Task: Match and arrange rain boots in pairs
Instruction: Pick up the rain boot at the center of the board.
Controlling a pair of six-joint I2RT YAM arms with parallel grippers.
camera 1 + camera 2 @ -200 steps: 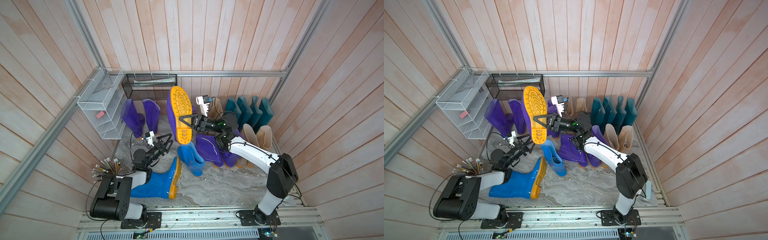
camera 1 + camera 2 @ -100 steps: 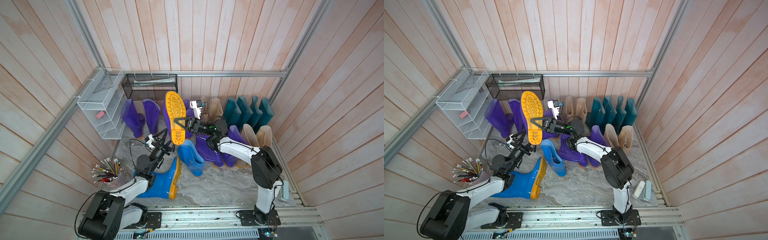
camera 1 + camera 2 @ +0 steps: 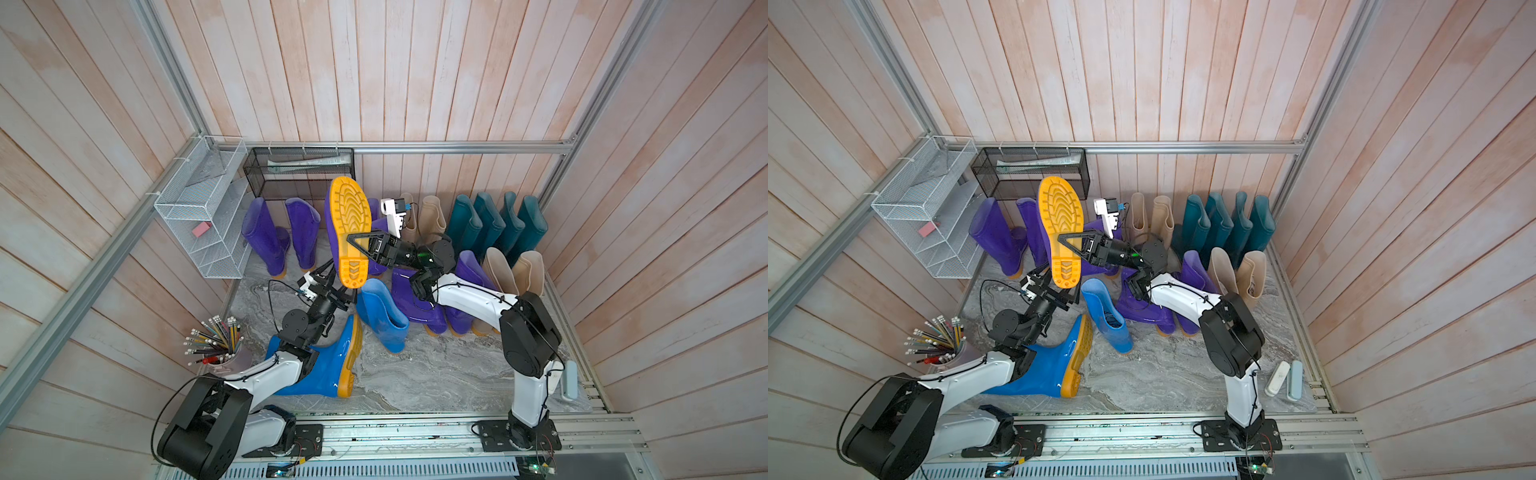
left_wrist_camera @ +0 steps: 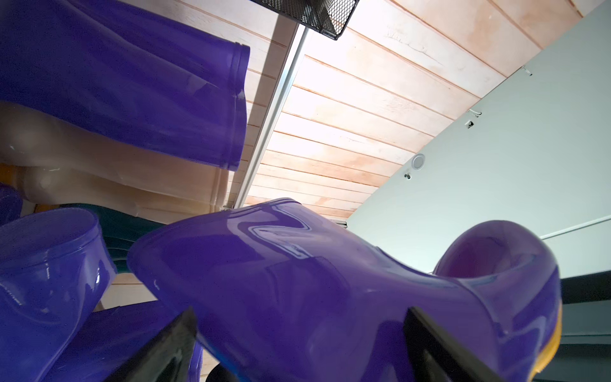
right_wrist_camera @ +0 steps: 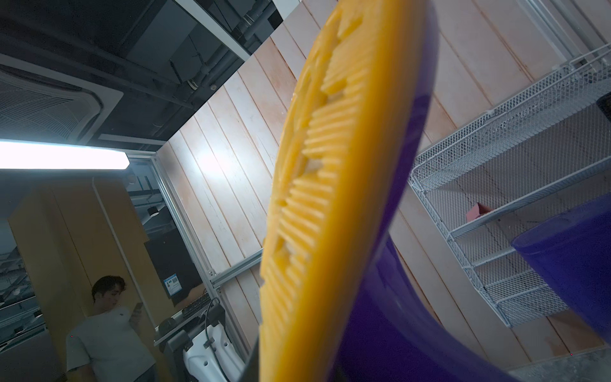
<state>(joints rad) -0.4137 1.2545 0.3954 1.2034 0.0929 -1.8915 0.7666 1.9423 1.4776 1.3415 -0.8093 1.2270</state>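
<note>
Right gripper [image 3: 354, 243] is clamped on the lifted purple boot [image 3: 348, 216] near its heel, with one black finger lying across the orange-yellow sole. We see that sole turned up toward both top views. Its long axis runs from the back wall toward the front edge of the grey marbled floor [image 3: 436, 374], toe to the back and heel to the front. The boot hangs over the floor's back-left part. In the right wrist view the ribbed tread is blurred, and we cannot tell whether it carries any lettering.

Left gripper [image 3: 328, 286] sits just under that heel. Its fingers [image 4: 439, 347] are spread wide on either side of the boot's glossy upper, and we cannot tell whether they touch it.

Near the front-left corner a fallen blue boot [image 3: 328, 365] lies on its side, with its shaft pointing to the left edge under the left arm and its sole facing right. A standing blue boot [image 3: 382, 316] is near the middle, toe toward the back-left. Four teal boots [image 3: 494, 224] stand upright in a row by the back-right corner.

Outside the cell, a blue-and-white sticker [image 5: 173, 286] carries print too small for us to read.
</note>
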